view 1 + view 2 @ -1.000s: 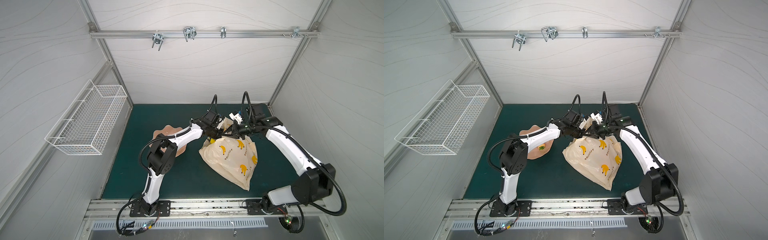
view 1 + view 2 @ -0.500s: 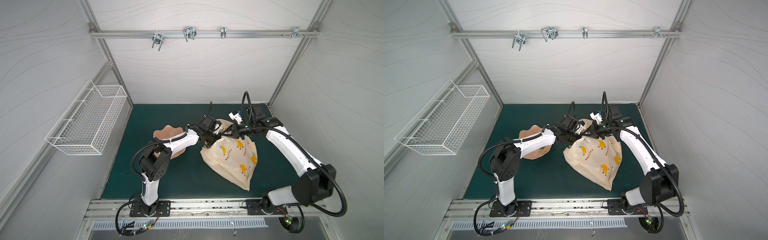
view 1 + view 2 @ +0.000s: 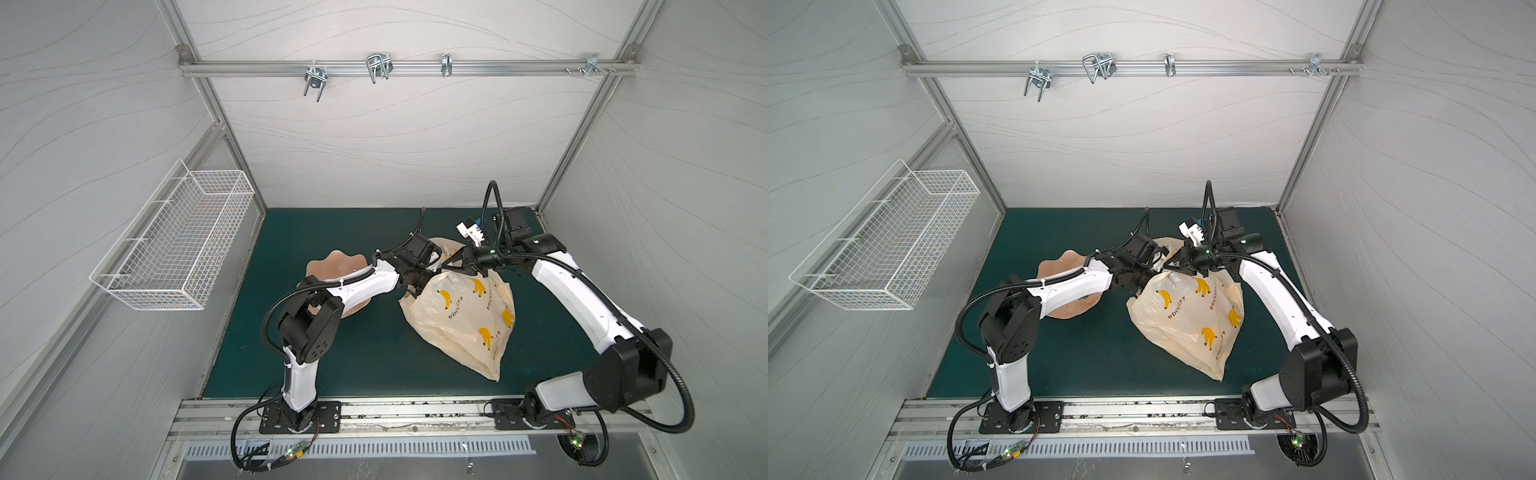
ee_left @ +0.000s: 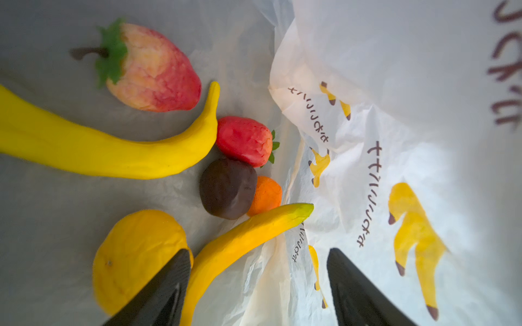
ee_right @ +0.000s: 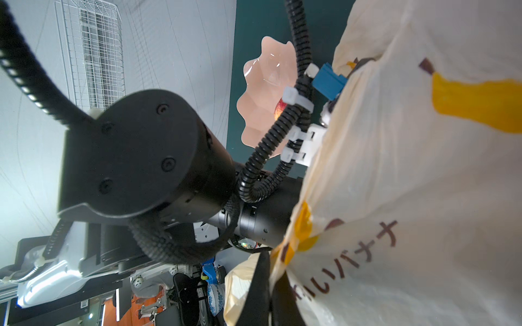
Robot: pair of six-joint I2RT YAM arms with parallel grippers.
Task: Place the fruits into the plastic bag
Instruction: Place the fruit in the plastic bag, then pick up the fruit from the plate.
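The cream plastic bag (image 3: 465, 320) with banana prints lies on the green mat. My right gripper (image 3: 448, 262) is shut on the bag's upper edge and holds its mouth up; the film sits pinched between the fingers (image 5: 261, 282). My left gripper (image 4: 258, 251) is open inside the bag, holding nothing. Several fruits lie on the bag's floor: a long banana (image 4: 99, 149), a pale red strawberry (image 4: 149, 70), a small red strawberry (image 4: 243, 141), a dark brown one (image 4: 226, 189), an orange piece (image 4: 268, 194), a round yellow one (image 4: 135, 259) and a second banana (image 4: 248, 234) beside one finger.
The pinkish scalloped plate (image 3: 340, 266) lies left of the bag, partly under my left arm; a reddish fruit (image 5: 279, 108) shows on it behind the cable. A white wire basket (image 3: 174, 245) hangs on the left wall. A rail with hooks (image 3: 374, 70) runs across the back.
My left arm has dropped lower and pushed its gripper deeper into the bag's mouth, where its jaws now stand open. The right arm has stayed put, holding the bag's edge.
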